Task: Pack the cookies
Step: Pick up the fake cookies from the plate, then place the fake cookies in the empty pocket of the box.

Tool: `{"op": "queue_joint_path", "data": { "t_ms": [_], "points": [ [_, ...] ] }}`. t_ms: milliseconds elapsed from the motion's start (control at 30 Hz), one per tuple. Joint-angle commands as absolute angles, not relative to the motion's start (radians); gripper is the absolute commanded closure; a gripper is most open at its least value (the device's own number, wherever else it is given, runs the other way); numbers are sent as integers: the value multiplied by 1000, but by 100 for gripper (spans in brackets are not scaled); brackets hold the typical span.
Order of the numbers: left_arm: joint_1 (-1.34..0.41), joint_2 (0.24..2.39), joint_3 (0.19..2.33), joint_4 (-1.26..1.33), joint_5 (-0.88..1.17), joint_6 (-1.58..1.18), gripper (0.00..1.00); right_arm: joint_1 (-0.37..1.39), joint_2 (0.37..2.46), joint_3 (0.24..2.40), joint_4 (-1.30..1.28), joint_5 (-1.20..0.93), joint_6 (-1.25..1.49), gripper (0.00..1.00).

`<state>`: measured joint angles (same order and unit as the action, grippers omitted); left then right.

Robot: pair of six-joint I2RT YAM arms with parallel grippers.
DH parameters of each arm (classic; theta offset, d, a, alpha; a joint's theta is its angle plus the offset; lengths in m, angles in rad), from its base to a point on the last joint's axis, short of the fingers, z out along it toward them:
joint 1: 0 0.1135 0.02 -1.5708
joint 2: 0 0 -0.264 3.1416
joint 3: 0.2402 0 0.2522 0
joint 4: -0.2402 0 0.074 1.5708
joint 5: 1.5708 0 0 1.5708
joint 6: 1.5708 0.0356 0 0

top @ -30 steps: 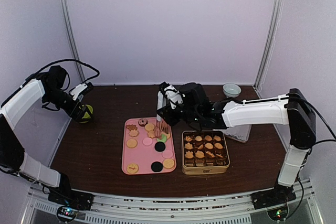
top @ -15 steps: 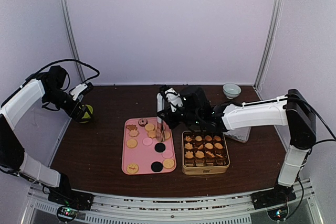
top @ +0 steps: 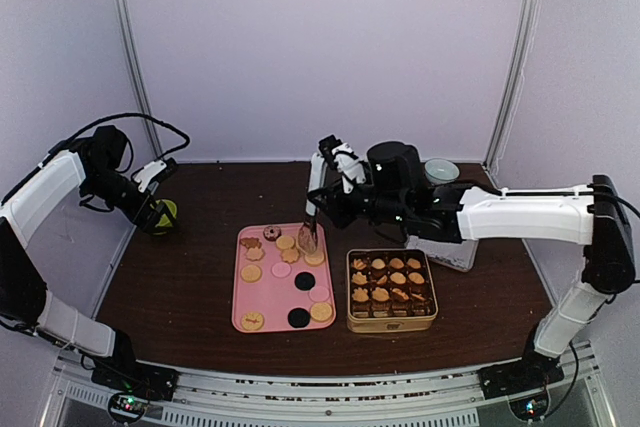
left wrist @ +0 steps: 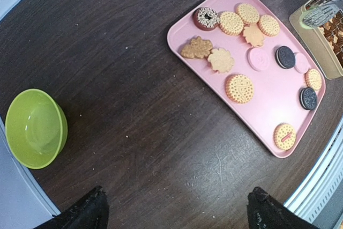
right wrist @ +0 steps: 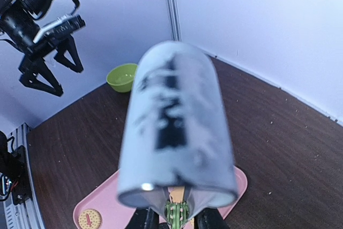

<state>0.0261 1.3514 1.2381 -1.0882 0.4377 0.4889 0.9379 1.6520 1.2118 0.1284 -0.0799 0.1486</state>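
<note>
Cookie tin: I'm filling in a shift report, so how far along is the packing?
Done: the gold tin already has cookies in its compartments. In hand: the right pincer grips tongs above the pink tray, apparently pinching one cookie. Left: over a dozen cookies lie on that tray.

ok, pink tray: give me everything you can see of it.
The pink tray is a rounded-corner rectangle with a low raised rim, plastic-looking. It lies flat on the dark wooden table, just left of the gold tin, a narrow gap between. Loose cookies lie on it in one layer: tan rounds, leaf shapes, pink and black discs, one chocolate ring. The metal tongs hang over its far right corner; contact unclear.
</note>
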Motion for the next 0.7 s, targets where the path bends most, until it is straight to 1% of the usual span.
{"op": "queue_joint_path", "data": {
  "t_ms": [0,233,400,533,667],
  "points": [
    [27,1328,1250,-1094,452,505,8,938,1496,1156,89,-63,113,100],
    [28,1325,1258,-1102,477,507,7,966,1268,976,-76,-56,110,100],
    [28,1331,1261,-1101,469,509,7,1011,1148,895,-178,-13,128,100],
    [27,1337,1262,-1101,472,505,7,1037,1094,859,-198,1,157,100],
    [27,1338,1262,-1101,471,505,8,1057,1090,854,-209,8,167,100]
  ]
}}
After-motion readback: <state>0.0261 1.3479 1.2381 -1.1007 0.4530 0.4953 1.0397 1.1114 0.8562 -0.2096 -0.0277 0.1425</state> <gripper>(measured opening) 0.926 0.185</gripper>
